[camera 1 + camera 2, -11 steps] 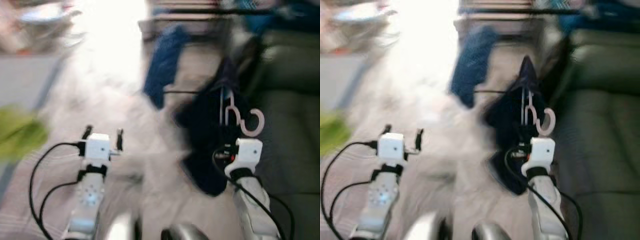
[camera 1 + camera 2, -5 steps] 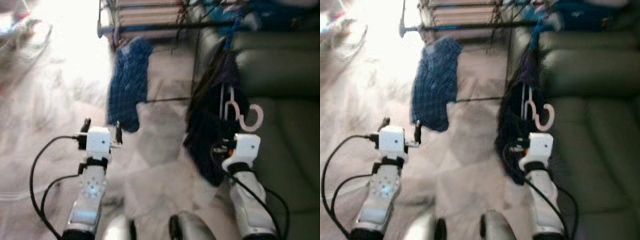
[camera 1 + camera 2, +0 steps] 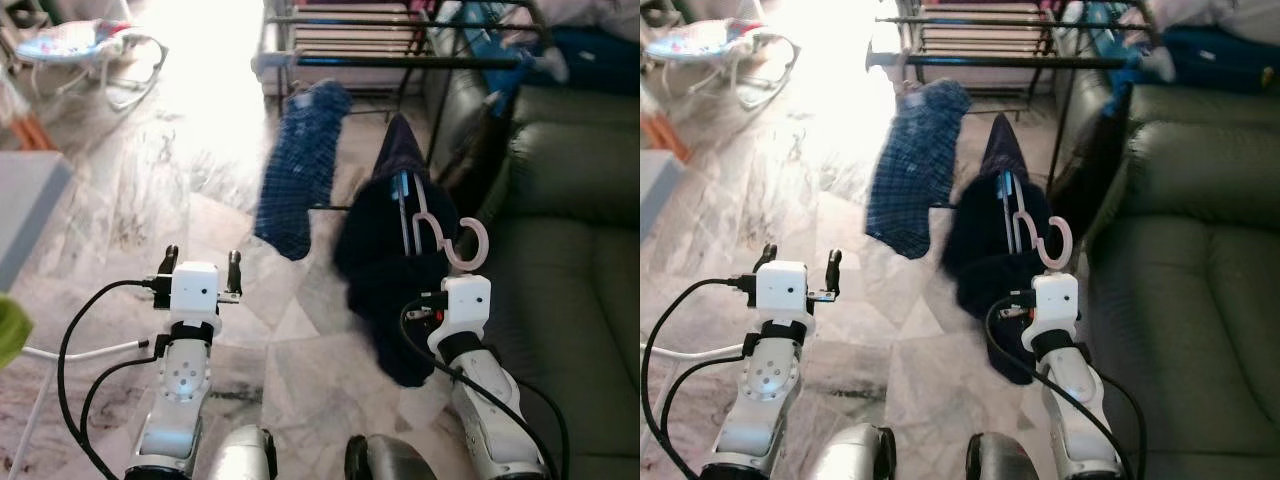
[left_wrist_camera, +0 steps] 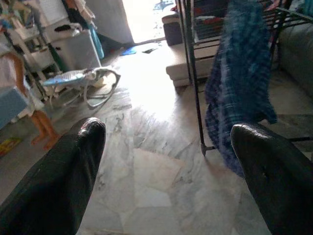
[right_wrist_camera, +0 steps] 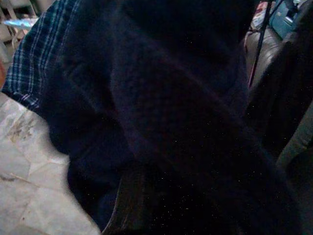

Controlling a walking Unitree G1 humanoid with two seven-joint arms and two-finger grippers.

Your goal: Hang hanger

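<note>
The view has swung and sharpened, bringing the drying rack (image 3: 400, 60) nearer ahead. The right gripper (image 3: 440, 262) holds the pink hanger (image 3: 452, 235) upright, dark garment (image 3: 390, 290) draped below (finger gap hidden). The left gripper (image 3: 200, 262) hangs spread wide and empty.

A pale marble-tiled floor (image 3: 180, 190) runs to the far side of the room, carrying a dark metal drying rack (image 3: 400, 40) at the far end, a baby bouncer (image 3: 90, 50) at far left and a dark green sofa (image 3: 570, 260) along the right.
</note>
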